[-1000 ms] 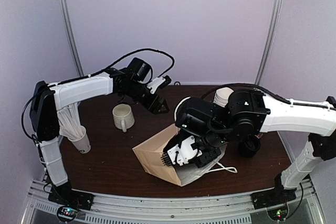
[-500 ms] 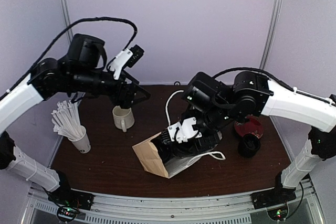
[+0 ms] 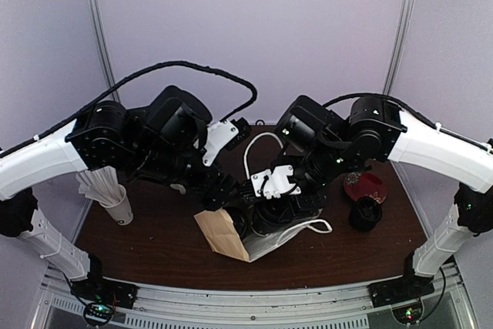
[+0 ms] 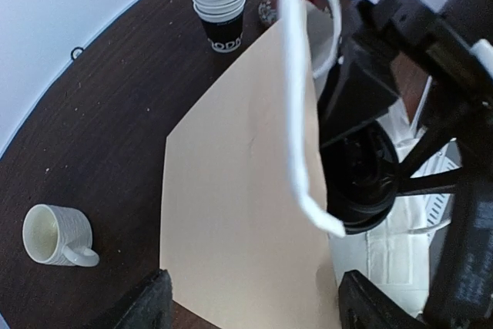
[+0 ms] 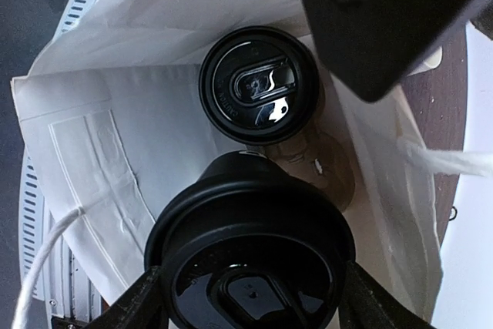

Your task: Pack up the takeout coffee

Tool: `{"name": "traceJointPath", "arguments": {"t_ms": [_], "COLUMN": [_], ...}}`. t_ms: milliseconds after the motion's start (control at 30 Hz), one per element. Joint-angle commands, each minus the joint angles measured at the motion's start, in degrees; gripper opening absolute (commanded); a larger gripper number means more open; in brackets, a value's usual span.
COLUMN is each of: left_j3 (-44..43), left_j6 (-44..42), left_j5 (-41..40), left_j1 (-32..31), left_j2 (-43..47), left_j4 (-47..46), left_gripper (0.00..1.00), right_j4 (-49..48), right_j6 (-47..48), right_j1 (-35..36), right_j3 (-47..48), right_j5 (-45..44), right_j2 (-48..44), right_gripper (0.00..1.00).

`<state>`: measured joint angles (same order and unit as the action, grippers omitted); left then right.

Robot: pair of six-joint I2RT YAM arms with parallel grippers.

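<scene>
Over the middle of the dark table [image 3: 154, 248], both arms are bent elbow-high and point their wrists down at the brown paper bag [image 3: 218, 233], which stands upright with its mouth open upward. The right gripper [image 5: 250, 302] is poked into the bag's white inside, clamped around one lidded black cup [image 5: 250, 252], and the other lidded cup [image 5: 260, 85] sits deeper in the bag just beyond it. The left gripper [image 4: 258, 302] hangs over the bag's flat tan side, fingers spread wide and gripping nothing, with the white cord handle [image 4: 296, 113] running past.
</scene>
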<state>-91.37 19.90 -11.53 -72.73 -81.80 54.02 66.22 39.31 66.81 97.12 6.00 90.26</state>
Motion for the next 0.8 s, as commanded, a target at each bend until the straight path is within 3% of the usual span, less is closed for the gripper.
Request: {"name": "traceJointPath", "arguments": {"t_ms": [0,133,467,567,767], "left_j3": [-5.13,-8.41,-8.42,-8.21,-5.4], "left_j6": [3.61,4.01,4.71,4.8,6.1], "left_j5": [-5.6,-7.66,-0.28,1.45,3.43], "left_j1": [-1.53,-1.53,-1.54,-1.49,-1.53], "left_j2": [-3.21,-5.07,-5.62,-5.8,-5.56], "left_j4": [4.08,8.29,6.0,3.71,-0.94], "left_gripper": [0.76,0.71,0.58,0.58,0.69], "right_j4": [-1.28,-1.67,-1.48,-1.24,-1.7], "right_j6": [-1.74,-1.91,-1.73,-2.65,-3.78], "right_j1": [-1.14,-1.46,-2.29,-2.29,-3.0], "right_j3": [-0.9,-2.26,-4.29,-5.09,-5.14], "right_j5": [0.79,0.64,0.07,0.29,1.6], "right_j2": [-2.54,-3.44,-4.85,-5.58,-5.84], "right_gripper": [0.36,0.36,0.36,0.36,0.36]}}
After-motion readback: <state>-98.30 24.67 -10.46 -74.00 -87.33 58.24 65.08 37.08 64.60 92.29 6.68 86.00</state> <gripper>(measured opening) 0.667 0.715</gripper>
